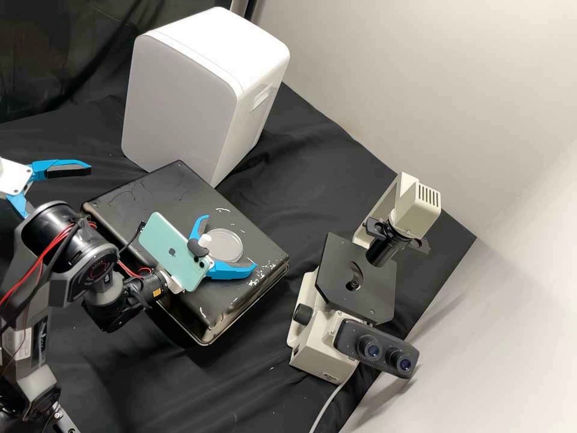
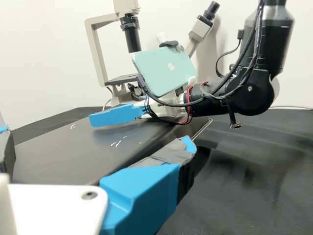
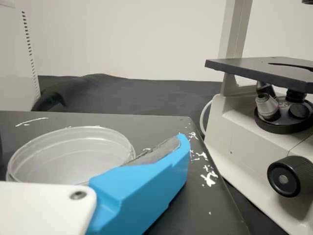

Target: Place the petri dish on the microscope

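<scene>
A clear round petri dish (image 1: 223, 243) lies flat on a black slab (image 1: 150, 198) at the bench's middle left. My right gripper (image 1: 230, 241) stands open around it, one blue finger on each side. In the right wrist view the dish (image 3: 68, 152) sits just beside the blue finger (image 3: 146, 176); I cannot tell if they touch. The microscope (image 1: 354, 288) stands to the right, its black stage (image 1: 360, 276) bare. My left gripper (image 1: 54, 189) hangs open at the far left edge, holding nothing.
A tall white box (image 1: 201, 84) stands behind the slab. A mint phone (image 1: 174, 249) is mounted on the right wrist. A pale wall runs behind and to the right of the microscope. Black cloth lies bare between slab and microscope.
</scene>
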`<state>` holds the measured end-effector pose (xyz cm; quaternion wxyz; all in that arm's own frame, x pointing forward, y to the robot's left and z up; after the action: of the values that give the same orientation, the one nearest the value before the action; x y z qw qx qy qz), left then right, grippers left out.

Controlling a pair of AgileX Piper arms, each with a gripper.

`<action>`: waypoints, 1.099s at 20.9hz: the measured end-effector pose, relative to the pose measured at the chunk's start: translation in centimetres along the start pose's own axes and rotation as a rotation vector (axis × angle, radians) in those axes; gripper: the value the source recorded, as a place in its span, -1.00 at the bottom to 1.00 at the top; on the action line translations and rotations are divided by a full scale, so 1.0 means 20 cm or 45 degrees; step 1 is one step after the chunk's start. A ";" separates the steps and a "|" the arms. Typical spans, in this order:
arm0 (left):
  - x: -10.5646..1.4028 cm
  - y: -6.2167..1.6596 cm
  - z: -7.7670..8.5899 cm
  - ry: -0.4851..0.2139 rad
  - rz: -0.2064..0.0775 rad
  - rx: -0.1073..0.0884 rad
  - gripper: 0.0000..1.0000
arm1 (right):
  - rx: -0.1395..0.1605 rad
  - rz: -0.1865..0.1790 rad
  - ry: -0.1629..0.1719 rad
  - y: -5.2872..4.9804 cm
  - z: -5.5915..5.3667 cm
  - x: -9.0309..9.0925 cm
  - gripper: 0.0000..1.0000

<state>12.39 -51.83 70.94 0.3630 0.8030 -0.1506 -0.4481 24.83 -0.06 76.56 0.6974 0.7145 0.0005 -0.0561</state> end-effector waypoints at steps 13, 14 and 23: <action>0.00 -0.007 0.00 0.001 -0.011 0.001 1.00 | 0.013 0.026 -0.002 0.02 0.01 0.00 -1.00; 0.00 -0.007 0.00 0.001 -0.011 0.001 1.00 | 0.020 0.030 -0.005 0.02 0.01 0.00 -1.00; 0.00 -0.007 0.00 0.001 -0.011 0.001 1.00 | 0.039 0.040 -0.014 0.03 0.02 0.00 -1.00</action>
<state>12.43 -51.74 70.81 0.3608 0.8039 -0.1474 -0.4493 24.88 -0.48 77.15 0.6871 0.7247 -0.0153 -0.0491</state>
